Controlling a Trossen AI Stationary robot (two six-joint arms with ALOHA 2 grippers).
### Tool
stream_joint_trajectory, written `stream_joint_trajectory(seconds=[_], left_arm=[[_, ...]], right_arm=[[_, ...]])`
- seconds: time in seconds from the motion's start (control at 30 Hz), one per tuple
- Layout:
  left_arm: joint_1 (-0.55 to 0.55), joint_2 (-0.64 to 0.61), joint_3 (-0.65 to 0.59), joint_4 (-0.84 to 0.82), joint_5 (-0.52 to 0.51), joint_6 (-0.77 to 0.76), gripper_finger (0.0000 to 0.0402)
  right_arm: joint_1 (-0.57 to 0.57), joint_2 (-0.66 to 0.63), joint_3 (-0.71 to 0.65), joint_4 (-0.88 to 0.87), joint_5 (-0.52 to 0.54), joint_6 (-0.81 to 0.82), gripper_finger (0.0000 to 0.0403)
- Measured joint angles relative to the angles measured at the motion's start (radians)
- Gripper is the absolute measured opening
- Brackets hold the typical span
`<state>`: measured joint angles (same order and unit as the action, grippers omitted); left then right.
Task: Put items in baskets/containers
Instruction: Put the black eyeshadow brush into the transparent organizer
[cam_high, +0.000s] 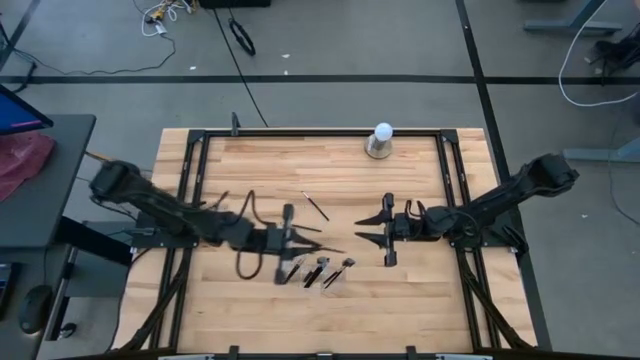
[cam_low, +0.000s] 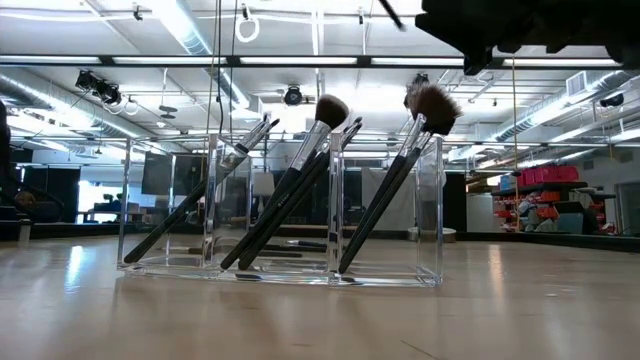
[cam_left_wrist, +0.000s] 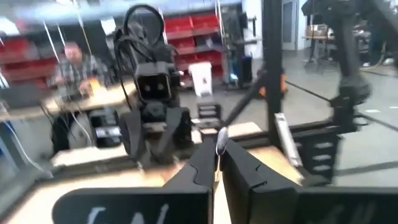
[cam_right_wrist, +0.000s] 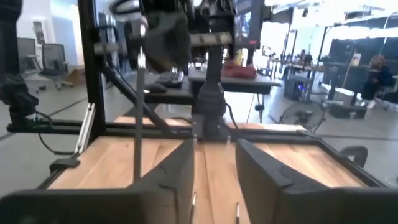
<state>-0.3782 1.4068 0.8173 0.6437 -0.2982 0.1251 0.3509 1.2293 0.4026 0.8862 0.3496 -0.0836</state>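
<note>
A clear plastic container (cam_low: 430, 215) with three compartments stands on the table's near middle (cam_high: 334, 284). Several dark-handled makeup brushes (cam_low: 300, 190) lean in it, bristles up. Two more brushes lie flat on the wood farther back. My left gripper (cam_high: 318, 240) hovers just beyond the container and is shut on a slim brush (cam_left_wrist: 219, 142). My right gripper (cam_high: 358, 229) faces it from the right, open and touching nothing (cam_right_wrist: 214, 168). My left gripper pinches a slim brush between its two fingertips (cam_left_wrist: 208, 163), at the silvery ferrule (cam_left_wrist: 219, 140). The dark handle (cam_left_wrist: 245, 102) slants away past the fingers. The brush is lifted clear of the table, above the container.
A white ball-shaped object on a grey base (cam_high: 381, 140) stands at the table's far edge. Black frame rails (cam_high: 195, 180) run along the table's left, right and far sides. Bare wood lies to the left and right of the container. A person sits in the room behind (cam_left_wrist: 71, 62).
</note>
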Motion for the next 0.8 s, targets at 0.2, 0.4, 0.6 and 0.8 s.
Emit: stream_joint_trajectory(seconds=[0.2, 0.4, 0.6, 0.8], left_arm=[[-0.103, -0.136, 0.174, -0.587, -0.045, -0.265, 0.0017], [-0.118, -0.102, 0.297, -0.987, -0.055, -0.525, 0.0019], [-0.088, -0.027, 0.225, -1.014, -0.002, -0.661, 0.0019], [-0.06, 0.059, 0.201, -1.009, 0.041, -0.718, 0.0027]], right_arm=[[0.013, -0.034, 0.0, -0.097, 0.007, 0.061, 0.015], [0.013, -0.034, 0.0, -0.125, 0.007, 0.075, 0.0152], [0.013, -0.034, 0.0, -0.138, 0.006, 0.076, 0.0153], [0.013, -0.034, 0.0, -0.149, 0.005, 0.079, 0.0153]])
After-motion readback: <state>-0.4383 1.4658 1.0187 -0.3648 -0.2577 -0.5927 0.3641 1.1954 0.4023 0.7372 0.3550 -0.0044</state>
